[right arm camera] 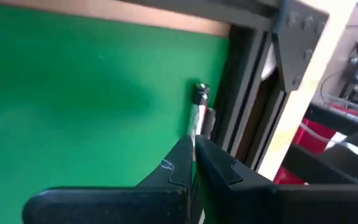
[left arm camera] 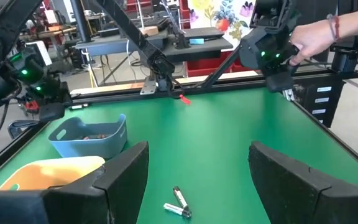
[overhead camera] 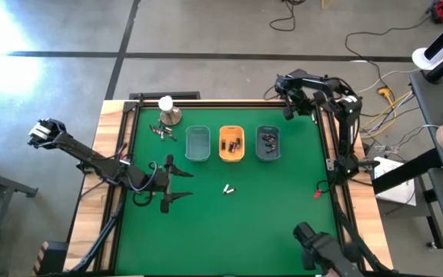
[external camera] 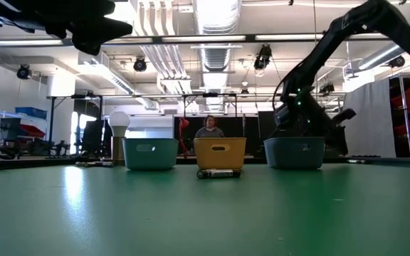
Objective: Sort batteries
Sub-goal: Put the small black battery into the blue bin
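High view: green desk [overhead camera: 268, 223]; three trays at twelve o'clock, orange tray [overhead camera: 231, 144] and right tray [overhead camera: 268, 143] holding sorted batteries. Unsorted: batteries at eleven [overhead camera: 161, 132], centre pair [overhead camera: 228, 188]. Left claw [overhead camera: 173, 182] apart; right claw [overhead camera: 289, 113] together, empty.

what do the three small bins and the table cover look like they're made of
The teal bin, the orange bin and the grey-blue bin look like moulded plastic: smooth matte walls, rounded rims, handle slots in the low view. The green table cover seems a matte felt or rubber mat; it shows only a soft sheen, so I cannot tell which.
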`<state>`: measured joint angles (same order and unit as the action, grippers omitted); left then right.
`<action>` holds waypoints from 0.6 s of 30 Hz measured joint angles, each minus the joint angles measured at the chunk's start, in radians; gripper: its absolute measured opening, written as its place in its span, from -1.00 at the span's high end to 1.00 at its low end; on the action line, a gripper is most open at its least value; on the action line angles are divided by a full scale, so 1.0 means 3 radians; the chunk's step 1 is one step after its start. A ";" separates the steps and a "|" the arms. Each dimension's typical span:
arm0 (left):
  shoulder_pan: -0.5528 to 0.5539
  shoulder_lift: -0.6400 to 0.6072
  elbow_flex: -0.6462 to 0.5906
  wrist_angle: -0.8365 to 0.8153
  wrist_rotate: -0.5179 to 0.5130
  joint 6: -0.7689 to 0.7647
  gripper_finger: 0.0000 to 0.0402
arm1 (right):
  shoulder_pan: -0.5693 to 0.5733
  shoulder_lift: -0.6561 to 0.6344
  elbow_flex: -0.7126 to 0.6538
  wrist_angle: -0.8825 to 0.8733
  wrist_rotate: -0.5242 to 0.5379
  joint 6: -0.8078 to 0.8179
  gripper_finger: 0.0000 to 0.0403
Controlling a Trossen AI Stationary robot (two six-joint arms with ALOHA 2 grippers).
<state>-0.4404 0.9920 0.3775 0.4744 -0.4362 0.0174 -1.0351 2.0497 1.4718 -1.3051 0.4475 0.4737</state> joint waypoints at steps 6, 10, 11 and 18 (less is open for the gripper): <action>0.0000 0.0000 0.0000 -0.0017 0.0000 0.0000 -0.26 | -0.0008 0.0045 0.0026 -0.0001 0.0002 -0.0488 0.94; 0.0000 0.0000 0.0000 -0.0018 0.0000 0.0000 -0.26 | -0.0052 0.0038 0.0022 0.0000 -0.0029 -0.0703 0.94; 0.0000 0.0000 0.0000 -0.0017 0.0000 0.0000 -0.26 | -0.0059 0.0032 0.0024 -0.0002 -0.0071 -0.0782 0.94; 0.0018 0.0000 0.0000 -0.0018 -0.0002 0.0000 -0.26 | -0.0048 0.0035 0.0044 -0.0081 -0.0094 -0.1171 0.94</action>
<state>-0.4349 0.9920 0.3775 0.4690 -0.4368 0.0174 -1.0496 2.0602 1.4851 -1.3293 0.4194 0.1223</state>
